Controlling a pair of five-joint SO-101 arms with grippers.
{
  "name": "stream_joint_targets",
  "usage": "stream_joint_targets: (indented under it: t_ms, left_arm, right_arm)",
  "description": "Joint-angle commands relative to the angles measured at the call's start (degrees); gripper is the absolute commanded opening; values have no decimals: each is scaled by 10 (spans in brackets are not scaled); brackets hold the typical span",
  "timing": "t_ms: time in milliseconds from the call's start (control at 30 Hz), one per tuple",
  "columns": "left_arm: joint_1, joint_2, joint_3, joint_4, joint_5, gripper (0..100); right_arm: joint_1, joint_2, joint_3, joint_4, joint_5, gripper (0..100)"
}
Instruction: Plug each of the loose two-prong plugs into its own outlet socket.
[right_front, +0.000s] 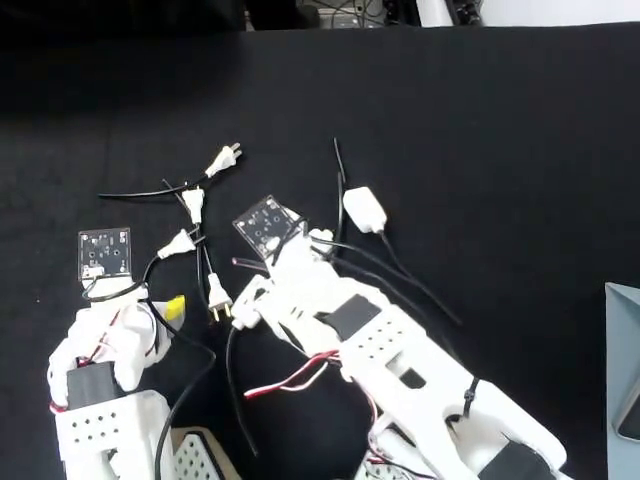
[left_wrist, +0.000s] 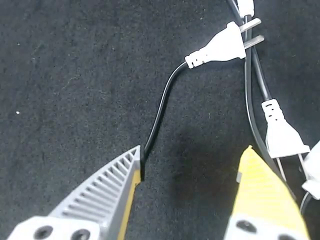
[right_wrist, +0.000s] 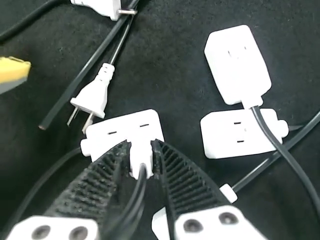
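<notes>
**Right gripper pinches a plug, left one gapes**

Near the middle of the high view, the right gripper (right_wrist: 141, 146) is almost closed. It pinches the cord end of a white plug over a white socket (right_wrist: 122, 130). A loose plug (right_wrist: 95, 97) lies just beside the socket, prongs toward it. At lower left, the left gripper (left_wrist: 192, 150) is spread wide and holds nothing. A black cord (left_wrist: 162, 105) runs up to its grey finger (left_wrist: 107, 187).

Seeing white plugs (left_wrist: 225, 46), black cords (left_wrist: 160, 110), a white socket (right_wrist: 125, 127), a black tabletop (right_front: 500, 120), a grey-and-yellow left claw (left_wrist: 194, 160), a ridged black right claw (right_wrist: 140, 150).
</notes>
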Motion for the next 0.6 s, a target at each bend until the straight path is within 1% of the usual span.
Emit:
stream_joint_targets:
  t_ms: [0, 200, 433, 567]
  left_arm:
    - [-7, -5, -1, 3, 3, 303]
    - [-7, -5, -1, 3, 3, 303]
    - [-6, -7, 4, 3, 3, 303]
    - [-6, -7, 4, 3, 3, 303]
  right_arm:
    - [-5, 1, -36, 3, 6, 13]
    - [-5, 7, -33, -25, 7, 13]
    - [-4, 94, -48, -55, 32, 12]
    - [-4, 107, -53, -56, 32, 12]
